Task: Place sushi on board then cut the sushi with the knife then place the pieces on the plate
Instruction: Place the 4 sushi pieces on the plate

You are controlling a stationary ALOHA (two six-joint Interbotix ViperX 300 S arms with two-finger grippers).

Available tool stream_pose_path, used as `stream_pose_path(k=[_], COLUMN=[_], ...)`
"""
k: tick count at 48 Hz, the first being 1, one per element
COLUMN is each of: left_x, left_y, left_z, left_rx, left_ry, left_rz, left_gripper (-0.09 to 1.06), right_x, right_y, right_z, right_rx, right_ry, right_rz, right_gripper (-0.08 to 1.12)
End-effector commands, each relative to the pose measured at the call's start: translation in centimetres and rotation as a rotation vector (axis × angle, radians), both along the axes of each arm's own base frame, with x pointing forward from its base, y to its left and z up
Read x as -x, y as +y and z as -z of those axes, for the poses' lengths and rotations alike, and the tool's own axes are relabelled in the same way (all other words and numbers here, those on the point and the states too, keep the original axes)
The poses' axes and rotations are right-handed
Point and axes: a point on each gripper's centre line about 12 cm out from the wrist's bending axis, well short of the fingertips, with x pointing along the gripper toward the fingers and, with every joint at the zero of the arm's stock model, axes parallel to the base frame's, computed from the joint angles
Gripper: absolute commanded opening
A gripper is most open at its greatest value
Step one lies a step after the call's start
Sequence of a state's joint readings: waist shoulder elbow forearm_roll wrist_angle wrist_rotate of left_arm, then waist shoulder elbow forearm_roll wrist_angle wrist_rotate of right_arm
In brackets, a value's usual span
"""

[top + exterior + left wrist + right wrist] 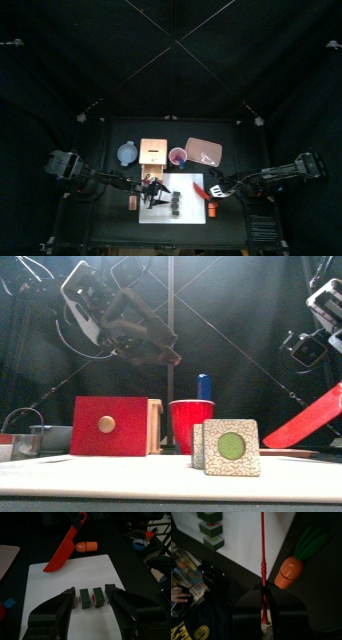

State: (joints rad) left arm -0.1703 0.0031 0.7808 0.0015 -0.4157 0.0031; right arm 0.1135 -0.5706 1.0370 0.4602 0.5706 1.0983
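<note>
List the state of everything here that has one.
Sushi: four blocks in a row on the board.
Left gripper: jaws open, above and left of the sushi.
Red knife: tilted, clamped in the right gripper.
Drawer: open.
Cup: upright, blue knife inside.
Tray: no sushi on it.

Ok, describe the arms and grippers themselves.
Both arms are black and jointed, the left arm and the right arm alike, each with a pale plate near the wrist in the front view. The left gripper has two broad black jaws tapering to rounded tips; the right gripper has black jaws too.
</note>
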Motion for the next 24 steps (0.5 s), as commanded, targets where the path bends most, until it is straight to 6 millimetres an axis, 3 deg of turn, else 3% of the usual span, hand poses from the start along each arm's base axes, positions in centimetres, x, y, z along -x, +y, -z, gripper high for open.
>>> stream_pose_path(k=[1,9,24], left_x=[-0.1,0.0,0.3], left_y=[-0.1,0.0,0.0], left_z=[-0.6,-0.4,-0.1], left_rx=[0.005,0.006,0.015], left_ry=[-0.024,-0.019,-0.007], left_rz=[0.000,-0.001,-0.011], left_gripper=[0.86,0.86,0.86], right_x=[0.0,-0.3,-1.8], right_y=[0.2,0.7,1.5], right_z=[-0.2,-0.3,-0.8], right_rx=[0.000,-0.010,-0.033], right_ry=[0.013,0.028,-0.050], right_rz=[0.032,0.070,0.088], right_gripper=[0.40,0.49,0.76])
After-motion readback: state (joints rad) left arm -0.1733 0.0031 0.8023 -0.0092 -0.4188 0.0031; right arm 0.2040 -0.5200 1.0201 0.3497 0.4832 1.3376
